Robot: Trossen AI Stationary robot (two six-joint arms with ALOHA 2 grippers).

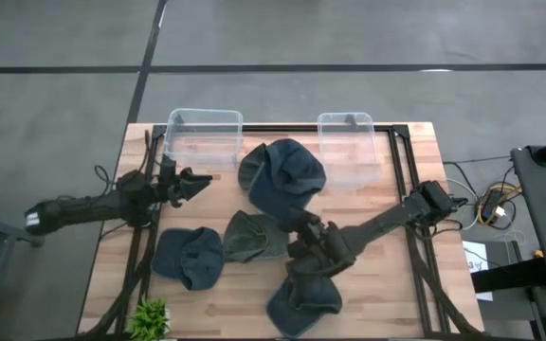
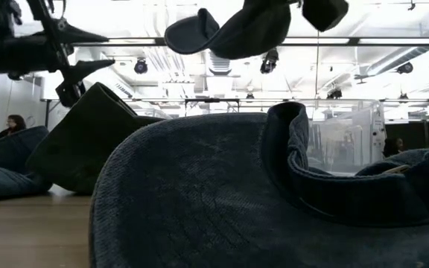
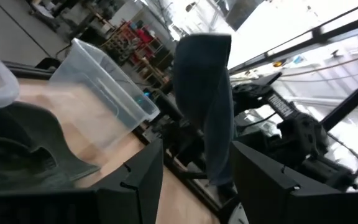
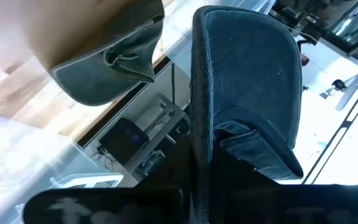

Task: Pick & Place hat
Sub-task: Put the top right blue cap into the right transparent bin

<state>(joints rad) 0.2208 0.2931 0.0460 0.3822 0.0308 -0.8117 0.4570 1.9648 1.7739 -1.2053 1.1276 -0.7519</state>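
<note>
A blue denim hat [image 1: 282, 175] is up in the air over the table's middle, in my right gripper [image 1: 303, 225]; in the low view the same hat [image 2: 229, 30] shows high above the table. My left gripper [image 1: 195, 183] hovers open over the table's left part, pointing at the raised hat [image 3: 204, 93], apart from it. An olive hat [image 1: 254, 237] and two more blue hats [image 1: 188, 258] [image 1: 306, 298] lie flat on the wood. My right gripper is shut on the raised hat's rim [image 4: 205, 134], at the brim end. The edge is pinched between the two fingers, though the dark fingers hide the exact spot. The hat is lifted clear and sticks out past the fingers toward the table's far edge.
Two clear plastic bins [image 1: 204, 137] [image 1: 347, 142] stand along the far edge. A small green plant [image 1: 150, 319] sits at the near left corner. A blue hat [image 2: 274, 193] fills the low view's foreground. Bare wood [image 1: 396, 294] shows near right.
</note>
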